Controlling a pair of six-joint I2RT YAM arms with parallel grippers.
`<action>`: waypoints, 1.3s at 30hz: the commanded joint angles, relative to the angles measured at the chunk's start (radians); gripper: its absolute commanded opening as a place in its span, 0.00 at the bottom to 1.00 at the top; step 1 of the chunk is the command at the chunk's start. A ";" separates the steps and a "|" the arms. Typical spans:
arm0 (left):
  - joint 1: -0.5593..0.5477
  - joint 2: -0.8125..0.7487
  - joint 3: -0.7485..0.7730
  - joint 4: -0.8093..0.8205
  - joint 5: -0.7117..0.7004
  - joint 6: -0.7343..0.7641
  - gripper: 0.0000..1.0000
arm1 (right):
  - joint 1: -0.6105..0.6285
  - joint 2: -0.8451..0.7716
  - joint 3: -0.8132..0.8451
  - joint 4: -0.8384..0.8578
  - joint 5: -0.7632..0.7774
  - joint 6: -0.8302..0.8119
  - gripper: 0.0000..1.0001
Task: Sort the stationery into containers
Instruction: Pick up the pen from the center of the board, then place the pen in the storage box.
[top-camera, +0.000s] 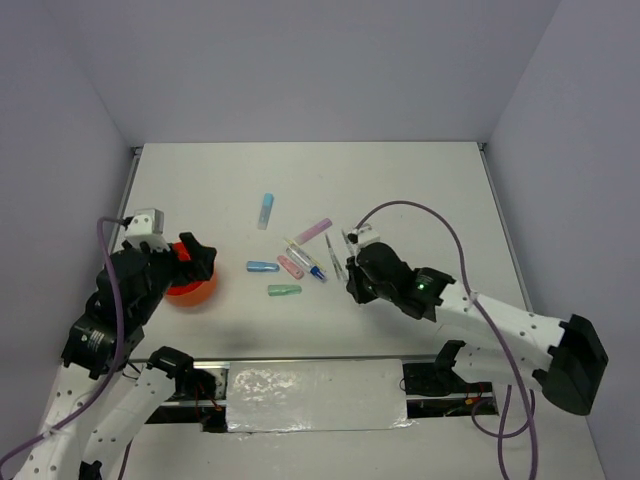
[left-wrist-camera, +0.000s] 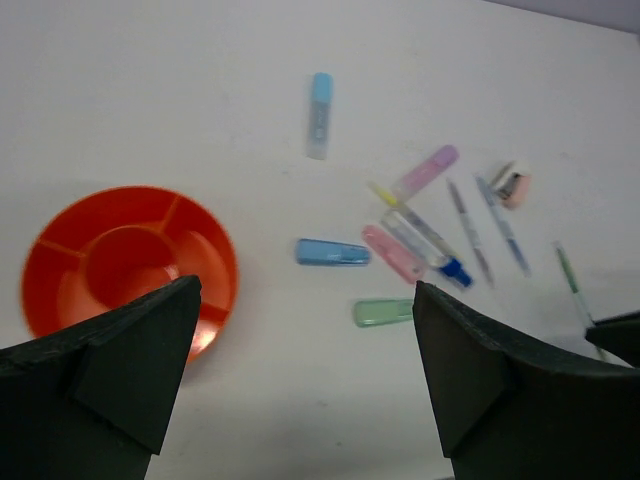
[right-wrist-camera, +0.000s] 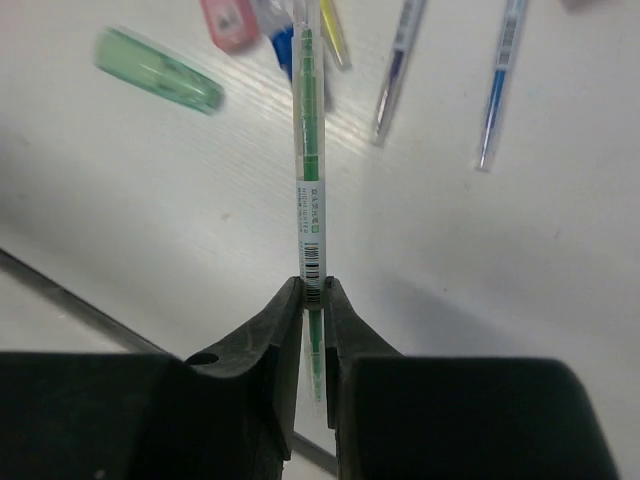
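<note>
The orange container (top-camera: 197, 291) is a round divided dish at the left; in the left wrist view (left-wrist-camera: 130, 255) it shows no stationery inside. My left gripper (top-camera: 190, 258) hovers over it, open and empty (left-wrist-camera: 305, 340). My right gripper (top-camera: 352, 270) is shut (right-wrist-camera: 313, 295) on a clear green-ink pen (right-wrist-camera: 310, 150), held above the table and pointing toward the pile. On the table lie a light blue capsule (top-camera: 266, 210), a pink-purple one (top-camera: 313, 231), a blue one (top-camera: 263, 267), a pink one (top-camera: 290, 267), a green one (top-camera: 284, 291) and a clear blue-tipped pen (top-camera: 308, 262).
Two thin pens (right-wrist-camera: 395, 70) (right-wrist-camera: 497, 90) lie just past the held pen. A small peach piece (left-wrist-camera: 512, 183) lies beyond the pens. Grey walls close the table on the left, back and right. A shiny white strip (top-camera: 315, 395) lies along the near edge.
</note>
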 joint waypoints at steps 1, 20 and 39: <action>-0.004 0.077 0.055 0.110 0.246 -0.071 0.99 | 0.005 -0.106 0.065 -0.055 -0.004 -0.001 0.07; -0.125 0.284 -0.241 1.066 0.726 -0.590 0.99 | 0.031 -0.132 0.154 0.430 -0.351 0.052 0.02; -0.165 0.346 -0.187 0.974 0.718 -0.493 0.23 | 0.101 -0.037 0.200 0.431 -0.390 -0.003 0.07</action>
